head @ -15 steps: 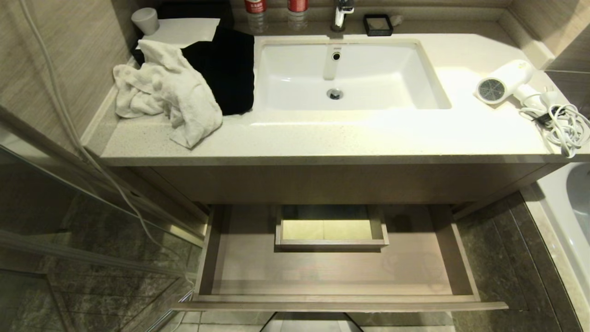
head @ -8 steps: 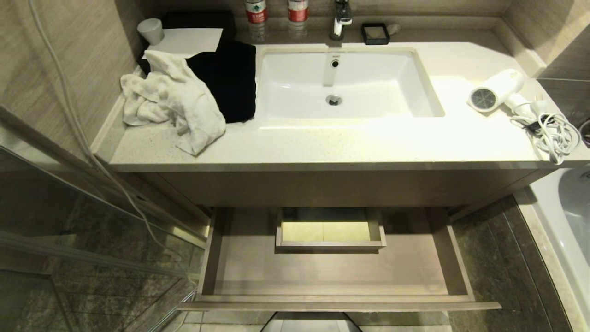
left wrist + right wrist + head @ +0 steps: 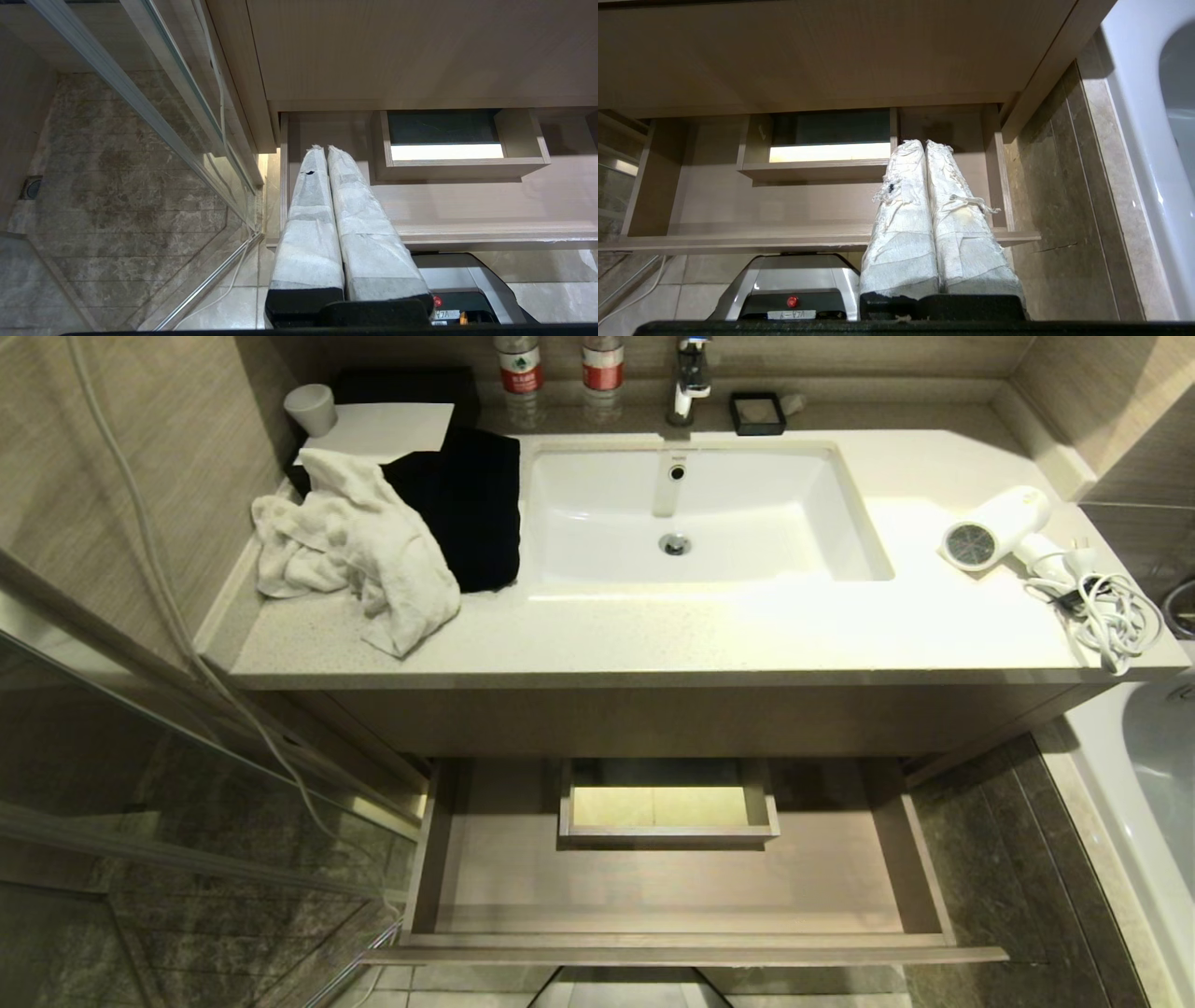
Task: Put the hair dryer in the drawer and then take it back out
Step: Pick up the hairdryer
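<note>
Drawer (image 3: 672, 887) open, dryer (image 3: 994, 527) on tabletop (image 3: 709, 635). Both claws (image 3: 327, 154) (image 3: 924, 147) pressed closed, empty. Next: reach for dryer.

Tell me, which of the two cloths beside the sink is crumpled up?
The white towel, lying bunched at the counter's left end. The black cloth next to it lies flat and smooth beside the sink.

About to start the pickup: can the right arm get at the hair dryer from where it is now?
Probably not yet. The right gripper hangs shut, low by the open drawer; the hair dryer lies up on the counter, nothing covering it.
</note>
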Motion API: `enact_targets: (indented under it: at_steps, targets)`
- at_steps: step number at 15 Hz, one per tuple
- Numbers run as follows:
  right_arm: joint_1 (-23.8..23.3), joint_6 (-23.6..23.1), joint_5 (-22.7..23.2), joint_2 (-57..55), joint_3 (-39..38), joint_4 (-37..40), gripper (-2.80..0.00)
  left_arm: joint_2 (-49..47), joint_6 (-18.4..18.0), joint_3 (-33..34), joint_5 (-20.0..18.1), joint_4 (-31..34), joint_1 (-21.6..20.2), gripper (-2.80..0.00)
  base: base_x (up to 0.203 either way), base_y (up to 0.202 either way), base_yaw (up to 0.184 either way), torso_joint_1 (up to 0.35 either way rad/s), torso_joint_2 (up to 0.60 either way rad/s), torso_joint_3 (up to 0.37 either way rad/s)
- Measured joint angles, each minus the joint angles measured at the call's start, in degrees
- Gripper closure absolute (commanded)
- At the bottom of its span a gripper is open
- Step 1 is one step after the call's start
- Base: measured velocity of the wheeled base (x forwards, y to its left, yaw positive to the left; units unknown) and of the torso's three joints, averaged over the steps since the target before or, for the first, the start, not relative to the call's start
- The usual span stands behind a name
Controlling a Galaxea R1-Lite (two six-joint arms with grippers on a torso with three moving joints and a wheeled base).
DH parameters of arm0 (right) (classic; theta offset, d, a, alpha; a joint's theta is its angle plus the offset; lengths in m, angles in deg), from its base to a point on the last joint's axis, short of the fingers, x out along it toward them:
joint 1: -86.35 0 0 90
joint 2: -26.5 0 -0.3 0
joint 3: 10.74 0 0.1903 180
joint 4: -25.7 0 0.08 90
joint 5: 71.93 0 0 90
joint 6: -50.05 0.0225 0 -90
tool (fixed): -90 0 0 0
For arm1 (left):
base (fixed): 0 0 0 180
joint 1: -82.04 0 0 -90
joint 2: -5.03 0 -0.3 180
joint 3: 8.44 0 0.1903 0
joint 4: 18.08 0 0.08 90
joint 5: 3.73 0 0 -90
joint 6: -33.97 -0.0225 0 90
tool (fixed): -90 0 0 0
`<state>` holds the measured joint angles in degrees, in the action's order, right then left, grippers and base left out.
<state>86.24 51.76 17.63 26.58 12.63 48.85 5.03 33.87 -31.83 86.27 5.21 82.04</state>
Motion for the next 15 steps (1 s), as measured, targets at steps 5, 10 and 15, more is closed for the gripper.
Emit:
enact_targets:
  at_steps: [5, 10, 15]
  targets:
    - [0.0, -0.27, 0.02, 0.0, 0.0, -0.17, 0.0, 0.0, 0.0, 0.02, 0.0, 0.0, 0.0, 0.0, 0.0, 0.0, 0.0, 0.162, 0.02, 0.175]
    - [0.01, -0.4, 0.01, 0.0, 0.0, -0.1, 0.0, 0.0, 0.0, 0.02, 0.0, 0.0, 0.0, 0.0, 0.0, 0.0, 0.0, 0.252, -0.02, 0.224]
    - [0.0, -0.37, 0.06, 0.0, 0.0, -0.15, 0.0, 0.0, 0.02, 0.02, -0.02, 0.0, 0.0, 0.0, 0.0, 0.0, 0.0, 0.293, -0.1, 0.188]
